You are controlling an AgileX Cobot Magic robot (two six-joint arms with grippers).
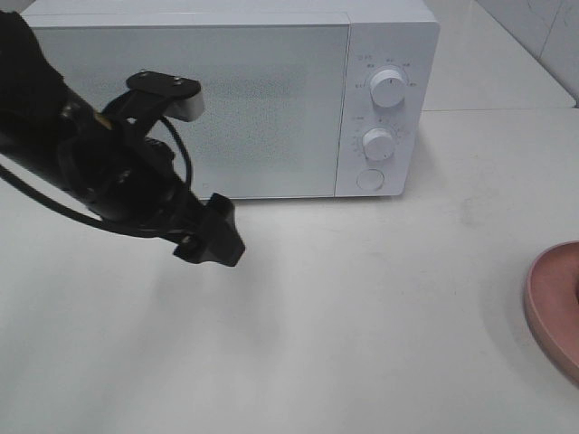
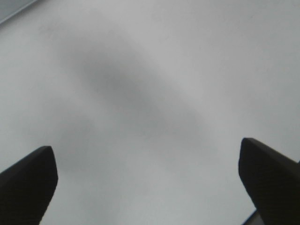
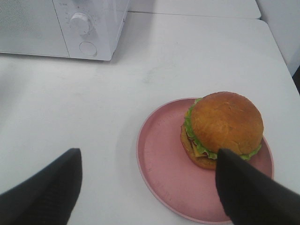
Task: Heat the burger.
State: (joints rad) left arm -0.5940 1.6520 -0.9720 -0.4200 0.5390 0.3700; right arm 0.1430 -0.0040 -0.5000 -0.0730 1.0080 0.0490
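Burger partly behind right pincer finger, plate cropped, both pincers spread, left pincer empty

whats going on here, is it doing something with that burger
Nothing is being held yet. The burger with the golden-brown bun sits on the flat pink plate on the white table, untouched. The right hand hangs above it with its jaws apart. The left hand is in front of the white microwave, jaws wide, gripping nothing. The microwave door looks closed.
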